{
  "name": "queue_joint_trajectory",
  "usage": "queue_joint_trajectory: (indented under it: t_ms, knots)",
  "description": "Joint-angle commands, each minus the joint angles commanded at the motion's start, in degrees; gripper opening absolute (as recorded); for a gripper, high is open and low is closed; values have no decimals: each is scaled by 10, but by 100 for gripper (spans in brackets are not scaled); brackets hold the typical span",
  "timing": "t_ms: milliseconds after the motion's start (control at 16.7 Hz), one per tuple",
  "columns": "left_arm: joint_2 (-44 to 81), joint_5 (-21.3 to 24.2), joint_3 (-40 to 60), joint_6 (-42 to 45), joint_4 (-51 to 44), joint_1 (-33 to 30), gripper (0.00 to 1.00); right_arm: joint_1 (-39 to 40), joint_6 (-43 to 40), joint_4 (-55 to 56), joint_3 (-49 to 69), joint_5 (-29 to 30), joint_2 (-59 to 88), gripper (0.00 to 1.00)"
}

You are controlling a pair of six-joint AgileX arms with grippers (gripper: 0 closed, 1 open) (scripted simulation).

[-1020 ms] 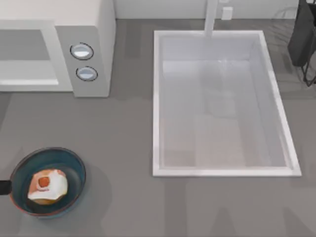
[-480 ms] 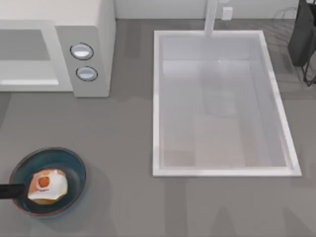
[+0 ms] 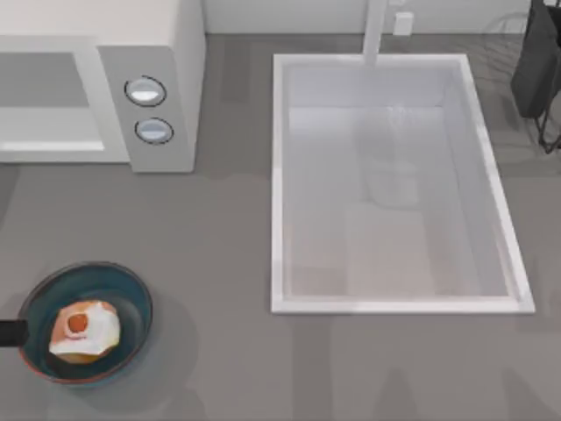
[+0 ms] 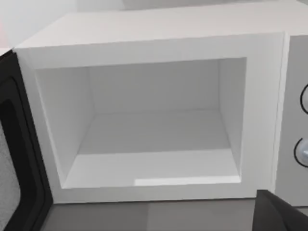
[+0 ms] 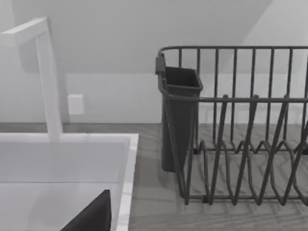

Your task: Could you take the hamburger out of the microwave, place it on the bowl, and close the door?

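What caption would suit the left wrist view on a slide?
Open microwave with bare cavity, its door swung aside.

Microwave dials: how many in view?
2. Both sit on the microwave side panel in the top view: one dial nearer the back wall, the other dial just in front of it. None seem hidden.

A dark, blunt-ended part of my left arm (image 3: 10, 331) reached in from the top view's left edge, low on that side. In the left wrist view a black wedge of that arm's gripper (image 4: 279, 214) sat in the corner, and a dark part of my right gripper (image 5: 91, 216) showed in the right wrist view.
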Motion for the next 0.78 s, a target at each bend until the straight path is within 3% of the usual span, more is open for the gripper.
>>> queue_joint_trajectory:
  t_ms: [300,780]
  knots:
    - [208,98,166,110,-76,143,0,0,0,0,0,0,0,100]
    - [694,303,501,331,-220,439,0,0,0,0,0,0,0,100]
